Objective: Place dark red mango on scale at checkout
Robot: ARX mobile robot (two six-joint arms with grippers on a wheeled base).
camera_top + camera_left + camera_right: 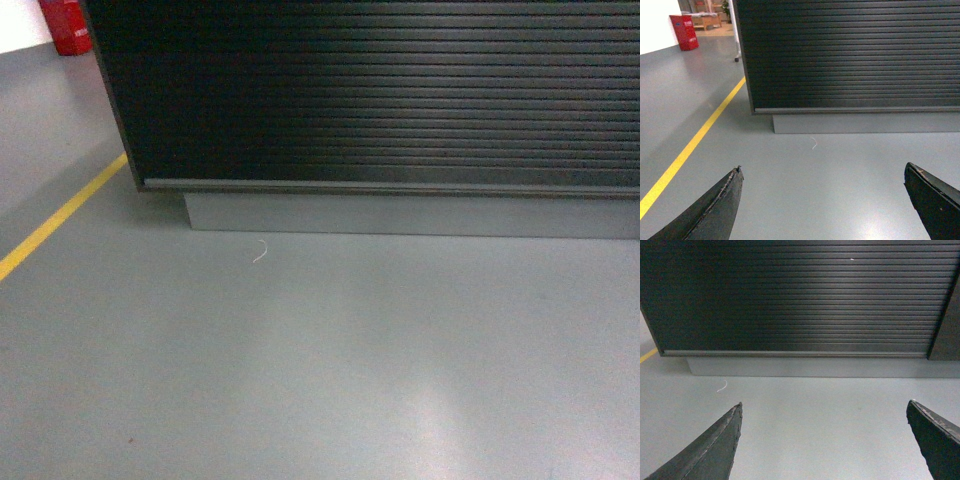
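- The checkout point(380, 90) fills the upper part of the head view: a dark brown-black counter whose front panel is ribbed with horizontal slats, standing on a grey base plinth point(400, 213).
- Only the counter's front face shows in all three views; its top surface is out of frame, so the scale and the dark red mango cannot be seen anywhere.
- The left gripper point(822, 200) appears in its own wrist view as two dark fingertips point(720, 207) at the bottom corners, spread wide apart with only bare floor between them. It holds nothing.
- The right gripper point(825, 440) looks the same in its wrist view: two dark fingertips point(715, 450) splayed wide, nothing between them.
- Both grippers point toward the checkout's ribbed front, with a stretch of grey floor point(320, 380) lying between them and the plinth.
- A small pale curl of thread or wire point(261, 251) lies on the floor just in front of the plinth.
- A yellow line point(55, 220) painted on the floor runs diagonally past the counter's left corner.
- A red object point(66, 25) stands at the far upper left; the left wrist view shows it as a red box point(685, 32).
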